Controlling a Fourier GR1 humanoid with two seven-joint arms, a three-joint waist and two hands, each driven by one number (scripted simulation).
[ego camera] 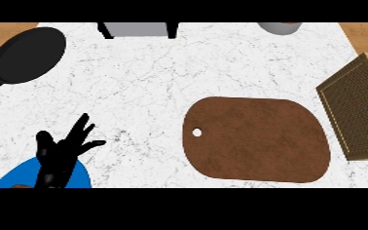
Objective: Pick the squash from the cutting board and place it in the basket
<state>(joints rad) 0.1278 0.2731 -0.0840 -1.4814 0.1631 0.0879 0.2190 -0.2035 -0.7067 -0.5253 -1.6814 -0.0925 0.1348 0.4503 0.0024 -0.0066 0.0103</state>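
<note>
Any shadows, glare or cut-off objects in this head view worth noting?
Head view: flat, even light, no glare on the counter; no cast shadow shows beside the cutting board or left hand; the basket and black pan are cropped by the edges.

White marbled counter [179, 68] with grey veining, evenly lit. Wood-toned strips [14, 28] at both far corners. Grey black-framed fixture [140, 29] at far edge.

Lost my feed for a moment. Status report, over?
Left hand open, resting low left. Right hand not in view. Cutting board bare, no squash visible. Basket at right edge, nothing blocking.
</note>
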